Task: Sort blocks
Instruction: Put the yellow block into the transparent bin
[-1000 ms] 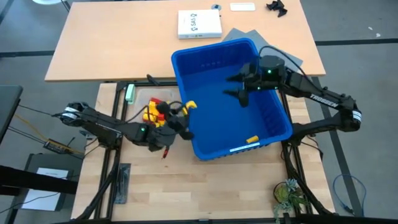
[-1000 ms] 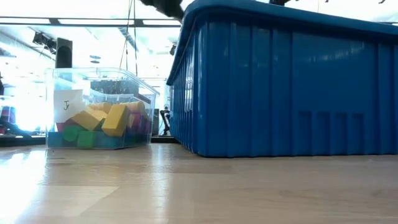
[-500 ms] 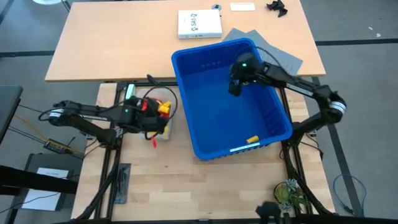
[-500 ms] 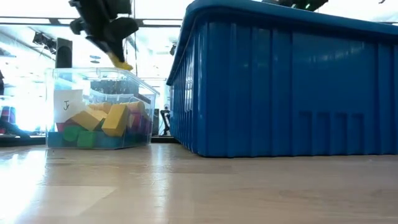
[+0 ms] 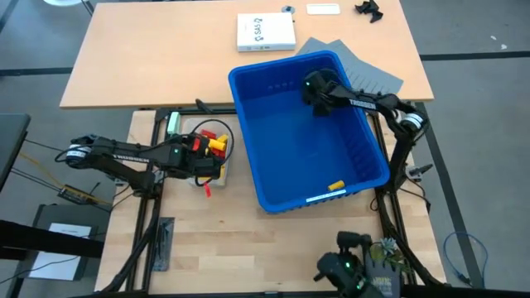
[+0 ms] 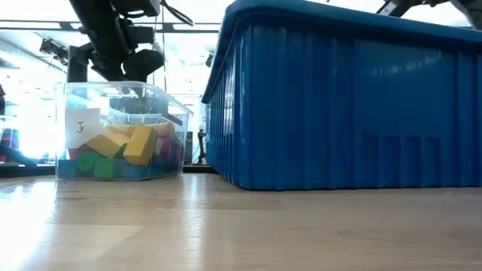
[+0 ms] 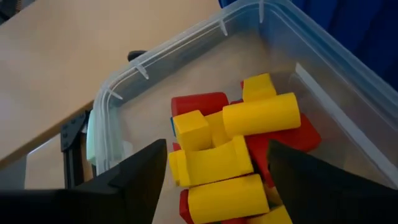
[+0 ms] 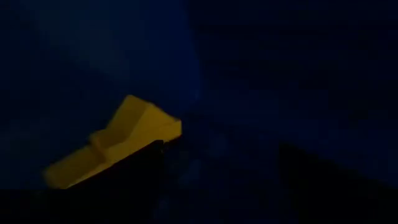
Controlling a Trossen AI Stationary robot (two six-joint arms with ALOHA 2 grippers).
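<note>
A clear plastic tub (image 6: 120, 135) left of the big blue bin (image 5: 364, 165) holds red and yellow blocks (image 7: 242, 143), with green and blue ones low in the pile (image 6: 94, 164). My left gripper (image 7: 214, 186) hovers open just above the tub's pile (image 5: 214, 146), holding nothing. My right gripper (image 5: 317, 98) is down inside the bin's far part, open, with a yellow block (image 8: 118, 143) on the bin floor ahead of its fingers. Another yellow block (image 5: 335, 186) lies by the bin's near wall.
The bin's tall walls (image 6: 346, 98) surround my right gripper. A white box (image 5: 265, 31) and a grey sheet (image 5: 368, 73) lie on the far table. A green object (image 5: 172, 124) sits beyond the tub, and a small plant (image 5: 385, 258) stands at the near right.
My left gripper has carried a yellow block from the bin's left rim toward the table's left, over the clear tub, tipped downward and let it go; the block no longer hangs from it. My right gripper has swung toward the bin's far-right part and sunk inside.
</note>
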